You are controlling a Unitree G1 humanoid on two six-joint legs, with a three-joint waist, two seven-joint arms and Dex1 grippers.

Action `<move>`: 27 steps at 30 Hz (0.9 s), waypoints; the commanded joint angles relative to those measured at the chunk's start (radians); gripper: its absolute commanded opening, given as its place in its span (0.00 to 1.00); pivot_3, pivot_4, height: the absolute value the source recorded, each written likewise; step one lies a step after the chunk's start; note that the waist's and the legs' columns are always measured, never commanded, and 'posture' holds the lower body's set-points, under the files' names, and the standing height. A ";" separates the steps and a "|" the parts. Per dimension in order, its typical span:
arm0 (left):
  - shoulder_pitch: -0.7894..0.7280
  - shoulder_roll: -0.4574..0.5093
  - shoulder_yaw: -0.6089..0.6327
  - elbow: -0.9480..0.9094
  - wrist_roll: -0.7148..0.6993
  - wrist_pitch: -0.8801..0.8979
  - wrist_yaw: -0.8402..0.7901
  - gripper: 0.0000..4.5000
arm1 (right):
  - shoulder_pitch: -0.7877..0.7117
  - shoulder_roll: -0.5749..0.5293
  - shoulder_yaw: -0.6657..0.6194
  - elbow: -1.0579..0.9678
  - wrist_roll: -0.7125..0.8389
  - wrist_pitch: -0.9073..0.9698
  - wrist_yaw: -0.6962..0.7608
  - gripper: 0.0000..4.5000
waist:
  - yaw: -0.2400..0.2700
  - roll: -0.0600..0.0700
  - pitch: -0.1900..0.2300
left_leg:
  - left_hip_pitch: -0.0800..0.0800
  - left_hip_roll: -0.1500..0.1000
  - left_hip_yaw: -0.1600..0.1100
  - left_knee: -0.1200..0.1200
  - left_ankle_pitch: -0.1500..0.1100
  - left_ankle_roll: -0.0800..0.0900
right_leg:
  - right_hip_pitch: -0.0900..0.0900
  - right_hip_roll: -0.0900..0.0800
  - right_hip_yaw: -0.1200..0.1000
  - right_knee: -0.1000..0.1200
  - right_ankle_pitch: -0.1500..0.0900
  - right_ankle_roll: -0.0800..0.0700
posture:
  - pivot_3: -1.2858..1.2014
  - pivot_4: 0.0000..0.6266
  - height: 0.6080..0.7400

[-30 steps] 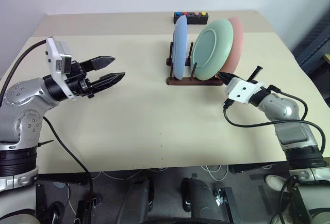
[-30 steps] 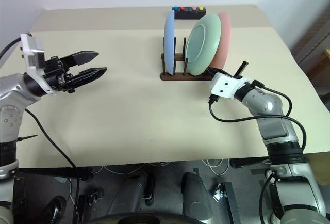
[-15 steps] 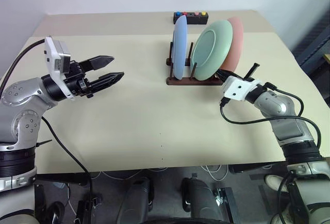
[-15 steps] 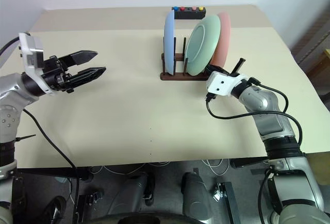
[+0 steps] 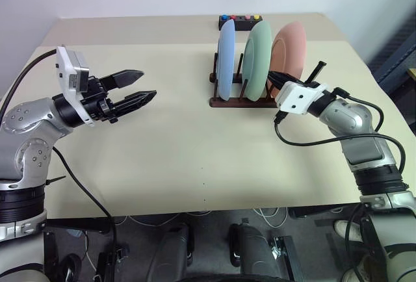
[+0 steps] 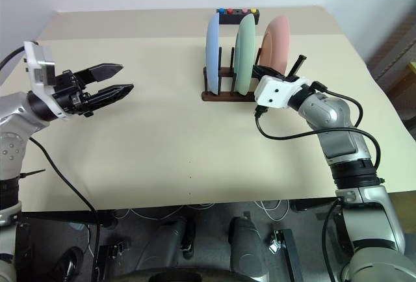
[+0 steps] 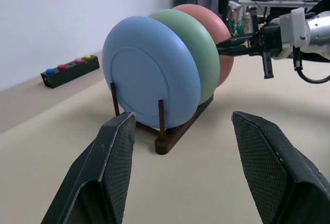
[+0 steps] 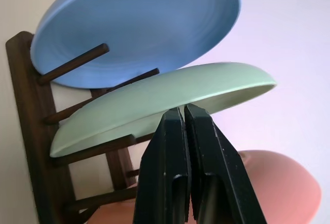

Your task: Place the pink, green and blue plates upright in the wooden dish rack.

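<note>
Nearest, the left gripper hovers over the beige table with fingers spread, holding nothing; farther right, the right gripper has its fingers pressed together, tips between the green plate and the pink plate; all three, the blue plate included, stand upright in the wooden dish rack; beyond sits a black button box.

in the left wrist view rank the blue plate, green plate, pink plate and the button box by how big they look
1. Round matte light-blue plate: largest, though it stands nearest the camera.
2. Mint-green plate: mostly hidden behind the blue one, so true size is unsure.
3. Salmon-pink plate: only an edge shows.
4. Black button box: smallest, and farthest away.
</note>
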 commanded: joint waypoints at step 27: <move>0.023 0.011 0.046 0.052 0.072 -0.116 0.005 0.68 | 0.033 -0.064 -0.285 -0.422 1.274 1.034 0.640 0.99 | 0.001 0.000 0.000 | 0.000 0.000 -0.002 0.001 -0.001 0.001 | 0.002 0.000 -0.001 -0.001 0.000 0.000 | 0.52 0.24 0.96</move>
